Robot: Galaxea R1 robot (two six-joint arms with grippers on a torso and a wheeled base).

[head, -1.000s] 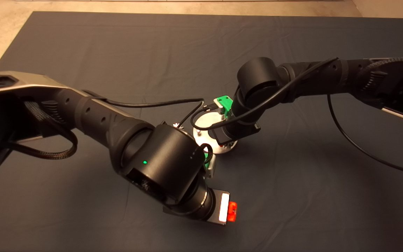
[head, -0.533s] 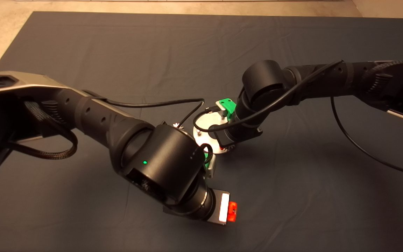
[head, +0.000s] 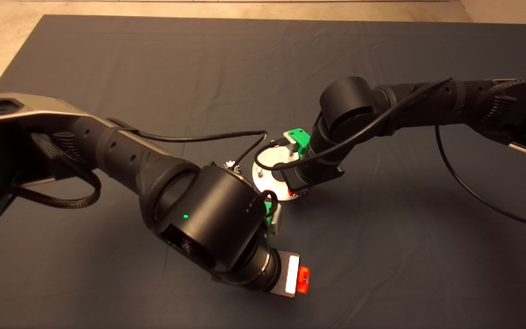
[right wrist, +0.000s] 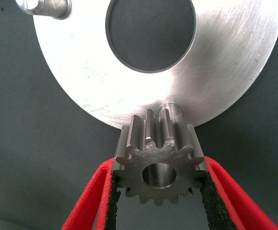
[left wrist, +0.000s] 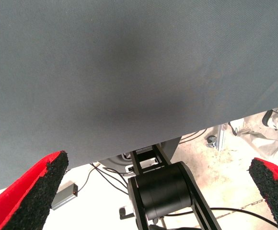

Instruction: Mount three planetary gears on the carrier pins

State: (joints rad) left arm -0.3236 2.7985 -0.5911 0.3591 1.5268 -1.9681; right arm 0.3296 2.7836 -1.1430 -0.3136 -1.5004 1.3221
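Since the earlier frames the right arm has moved only very slightly toward the right, and the left arm has stayed almost still; a gear (head: 231, 165) still shows on the mat (head: 153, 68). The right gripper (right wrist: 159, 194) pinches a planetary gear (right wrist: 159, 163) between its fingers (right wrist: 111, 201) – the gear hangs at the disc (right wrist: 235, 62) rim, just before one carrier pin (right wrist: 170, 108); another pin (right wrist: 45, 7) stands well apart. The left gripper (left wrist: 158, 191) has its fingers spread wide, nothing between them. Open mat lies all around the disc.
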